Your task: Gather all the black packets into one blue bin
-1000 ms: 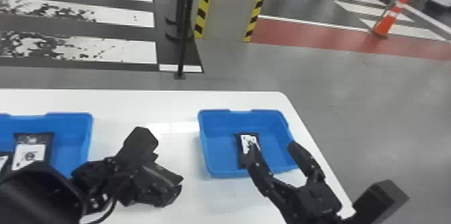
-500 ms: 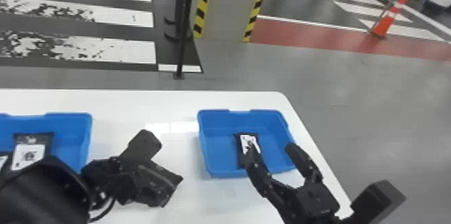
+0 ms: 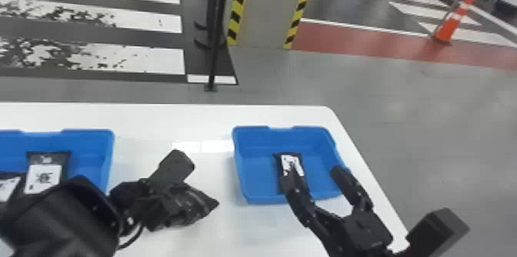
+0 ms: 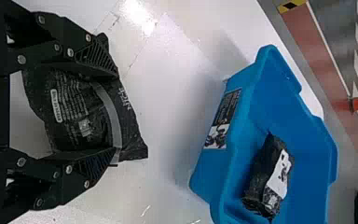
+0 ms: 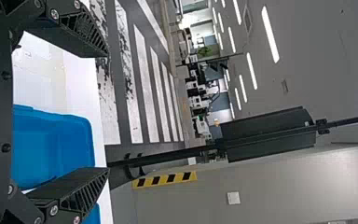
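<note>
Between the two blue bins, my left gripper [image 3: 184, 185] is shut on a black packet [image 3: 200, 205] on the table. In the left wrist view this left gripper [image 4: 115, 112] pinches the packet [image 4: 81, 114] from both sides. The right-hand blue bin [image 3: 254, 194] holds one black packet [image 3: 291, 163] with a white label. My right gripper [image 3: 313, 173] stands open over that bin's near part, one finger overlapping the packet; its fingers also stand apart in the right wrist view [image 5: 106, 111]. The left-hand blue bin [image 3: 92, 141] holds two labelled black packets [image 3: 48, 167], partly covered by the left arm.
The white table [image 3: 207, 121] carries both bins, and its right edge runs close beside the right-hand bin. A black pole [image 3: 215, 44] rises from the floor past the table's far edge. An orange cone [image 3: 450, 25] stands far off on the right.
My left gripper has moved down and closed on its packet. The right gripper has stayed in place, still open.
</note>
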Controlling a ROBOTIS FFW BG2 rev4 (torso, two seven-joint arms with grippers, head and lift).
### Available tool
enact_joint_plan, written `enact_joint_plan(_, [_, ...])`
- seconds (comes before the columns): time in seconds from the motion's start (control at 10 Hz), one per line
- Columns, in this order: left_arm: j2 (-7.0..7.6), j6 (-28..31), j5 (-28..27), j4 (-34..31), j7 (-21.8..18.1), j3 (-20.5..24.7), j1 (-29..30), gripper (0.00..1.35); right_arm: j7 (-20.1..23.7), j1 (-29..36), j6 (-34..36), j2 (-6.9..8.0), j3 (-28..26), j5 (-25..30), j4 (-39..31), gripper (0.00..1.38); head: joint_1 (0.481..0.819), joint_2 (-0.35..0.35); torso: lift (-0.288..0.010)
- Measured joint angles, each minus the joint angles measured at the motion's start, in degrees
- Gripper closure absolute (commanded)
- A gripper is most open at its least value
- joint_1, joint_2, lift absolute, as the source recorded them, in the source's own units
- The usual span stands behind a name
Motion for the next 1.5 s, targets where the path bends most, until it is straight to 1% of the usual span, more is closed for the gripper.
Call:
enact_joint_plan(0.2, [0.32, -5.8, 0.3, -0.5, -1.3, 2.7, 2.1, 1.21, 0.2, 0.1, 0.0, -0.03, 0.0, -0.2, 0.1, 0.15, 0.695, -0.328, -0.110])
enact_joint_plan(0.3, [0.61, -6.5, -0.7, -3.4, -2.3, 5.2, 3.7, 1.21, 0.3, 0.1, 0.0, -0.04, -0.1, -0.2, 0.1, 0.15, 0.695, -0.327, -0.110])
enact_joint_plan(0.5, [1.10, -6.4, -5.6, -13.7, -4.0, 12.2, 8.0, 1.21, 0.3, 0.1, 0.0, -0.04, -0.1, -0.2, 0.1, 0.15, 0.695, -0.297, -0.110])
enact_joint_plan(0.7, [1.70, -6.1, -12.1, -26.1, -5.4, 22.2, 14.6, 1.21, 0.6, 0.1, 0.1, -0.04, -0.1, -0.3, 0.2, 0.15, 0.695, -0.237, -0.110])
enact_joint_plan(0.8, [1.92, -6.4, -14.8, -30.8, -6.1, 27.8, 18.2, 1.21, 0.7, 0.1, 0.1, -0.04, -0.1, -0.3, 0.2, 0.15, 0.695, -0.180, -0.110])
enact_joint_plan(0.9, [2.26, -7.1, -16.3, -33.0, -6.9, 32.7, 20.9, 1.20, 0.7, 0.1, 0.1, -0.04, -0.1, -0.4, 0.2, 0.15, 0.695, -0.121, -0.110])
enact_joint_plan(1.0, [2.65, -7.4, -17.2, -33.8, -7.9, 36.8, 22.9, 1.20, 0.8, 0.1, 0.1, -0.04, -0.1, -0.4, 0.3, 0.15, 0.695, -0.068, -0.110])
enact_joint_plan(1.1, [2.76, -7.3, -18.1, -34.8, -8.3, 40.7, 24.8, 1.18, 0.9, 0.1, 0.1, -0.04, -0.1, -0.5, 0.4, 0.15, 0.695, -0.040, -0.110])
enact_joint_plan(1.2, [2.66, -6.9, -18.7, -35.7, -8.4, 44.0, 26.5, 0.78, 1.0, 0.1, 0.1, -0.04, -0.1, -0.5, 0.5, 0.15, 0.695, 0.013, -0.110])
enact_joint_plan(1.3, [2.50, -6.5, -18.8, -35.9, -8.3, 46.3, 27.5, 0.21, 1.1, 0.0, 0.3, -0.04, -0.1, -0.5, 0.6, 0.15, 0.695, 0.052, -0.110])
enact_joint_plan(1.4, [2.35, -6.1, -18.6, -35.9, -8.2, 47.6, 28.2, 0.01, 1.4, -0.3, 0.7, -0.04, -0.1, -0.4, 0.8, 0.15, 0.695, 0.074, -0.110])
enact_joint_plan(1.5, [2.17, -5.1, -18.5, -35.7, -8.2, 48.5, 28.8, 0.13, 2.2, -0.9, 1.6, -0.04, 0.0, -0.2, 1.0, 0.16, 0.695, 0.085, -0.110])
